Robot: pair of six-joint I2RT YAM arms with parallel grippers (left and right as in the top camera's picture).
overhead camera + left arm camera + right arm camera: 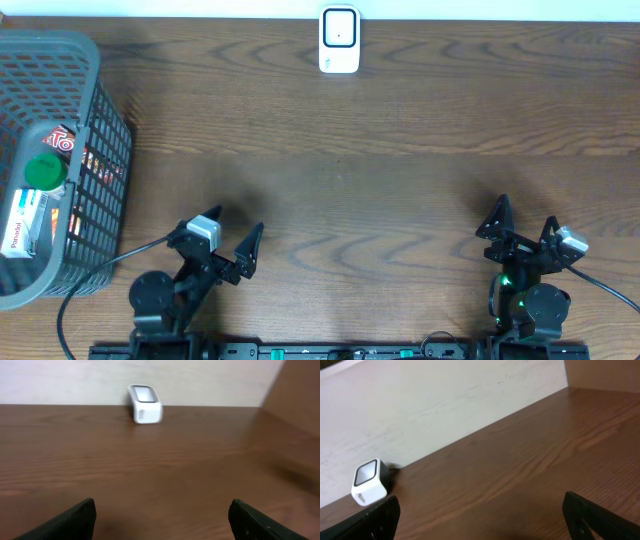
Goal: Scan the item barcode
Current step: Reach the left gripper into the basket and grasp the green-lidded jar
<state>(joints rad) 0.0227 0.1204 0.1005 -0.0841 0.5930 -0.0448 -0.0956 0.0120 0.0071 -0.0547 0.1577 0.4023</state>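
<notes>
Left gripper (237,222) and right gripper (527,212) both stand spread and empty at the table's (400,150) near edge.
One small box (24,222) in the basket (60,55) at far left looks like light, stiff card, probably best pinched across its narrow sides; touching it lie one green-capped bottle (45,172) and one red packet (65,140), likely slippery. One basket, one white scanner (339,40) at the far edge, two grippers.

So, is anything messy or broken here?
No, nothing stands out. The scanner stands upright, the items sit inside the basket, and the left fingers and right fingers are open and empty.
</notes>
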